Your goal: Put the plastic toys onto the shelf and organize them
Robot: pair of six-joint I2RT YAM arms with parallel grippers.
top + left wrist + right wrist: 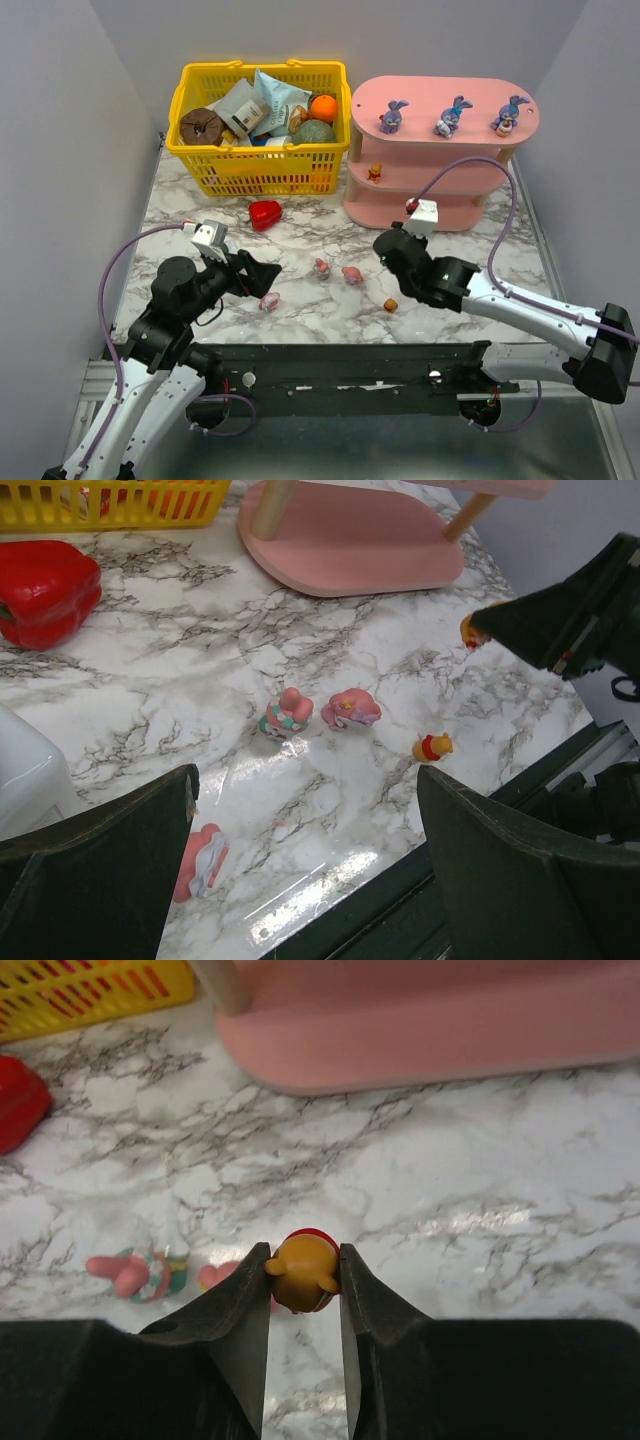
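The pink shelf (440, 95) stands at the back right. Three purple-blue bunnies (451, 118) stand on its top board and one orange bear (375, 172) on the middle board. My right gripper (304, 1258) is shut on a second orange bear (305, 1278), held above the table in front of the shelf (450, 1030). A third orange bear (391, 304) lies on the table, also in the left wrist view (432, 747). Three pink-white toys (287, 713) (350, 709) (200, 860) lie on the table. My left gripper (307, 780) is open and empty above them.
A yellow basket (200, 160) full of packets stands at the back left. A red heart-shaped object (264, 214) lies in front of it. The right gripper (383, 246) hovers in front of the shelf's bottom board. The left gripper (266, 274) sits near the front table edge.
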